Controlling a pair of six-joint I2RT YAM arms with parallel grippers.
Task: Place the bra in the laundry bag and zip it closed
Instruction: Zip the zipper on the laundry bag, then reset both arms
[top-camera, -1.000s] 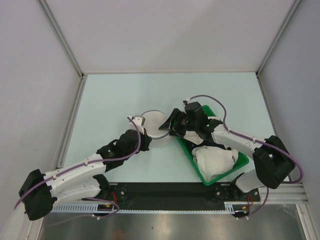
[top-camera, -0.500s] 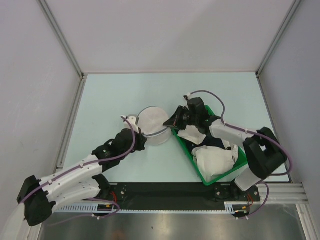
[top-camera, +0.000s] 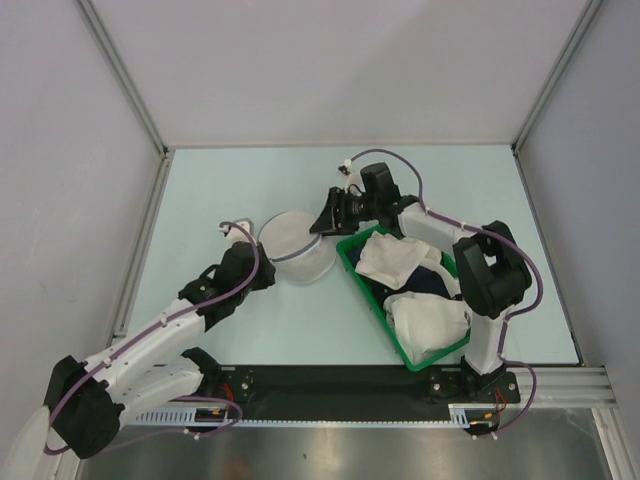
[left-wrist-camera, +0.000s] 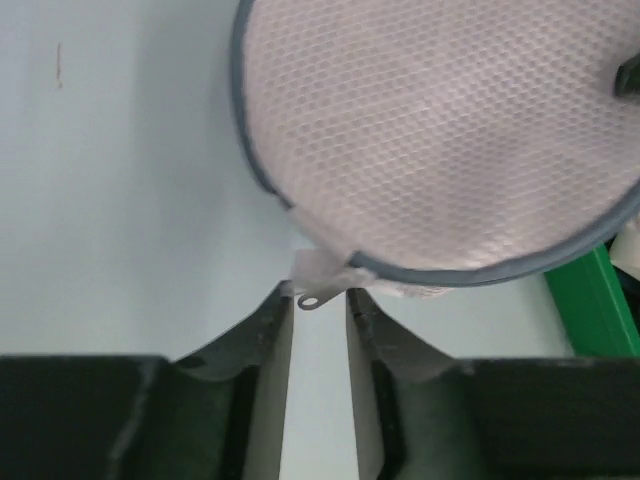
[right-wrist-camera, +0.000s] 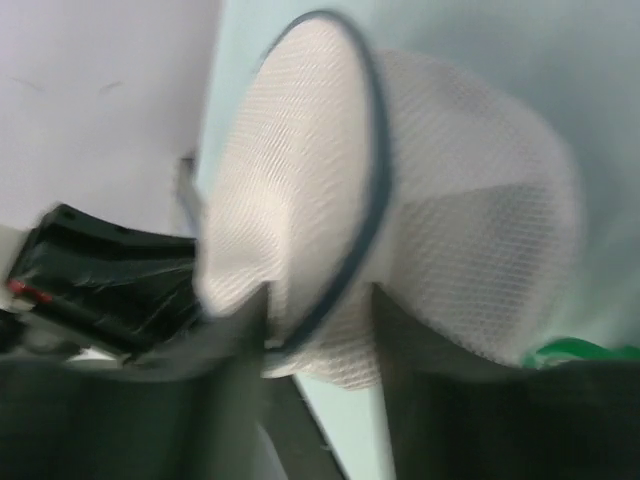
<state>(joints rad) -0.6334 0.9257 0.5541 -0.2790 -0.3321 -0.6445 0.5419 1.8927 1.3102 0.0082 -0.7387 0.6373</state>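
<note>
The laundry bag is a white mesh dome with a dark zipper rim, lying on the table left of the green basket. My left gripper is at its near left edge. In the left wrist view the jaws are narrowly apart and opening at the white tab at the zipper's end, with the metal zipper pull between the tips. My right gripper is partly open at the bag's far right rim; the right wrist view shows the rim between its fingers. The bra is not in view.
A green basket lies right of the bag and holds white garments and a navy one. Its green edge shows in the left wrist view. Grey walls enclose the table on the left, back and right.
The left gripper and the bag have moved left and away from the basket. The right gripper swung farther back and the left arm drew back to the left.
</note>
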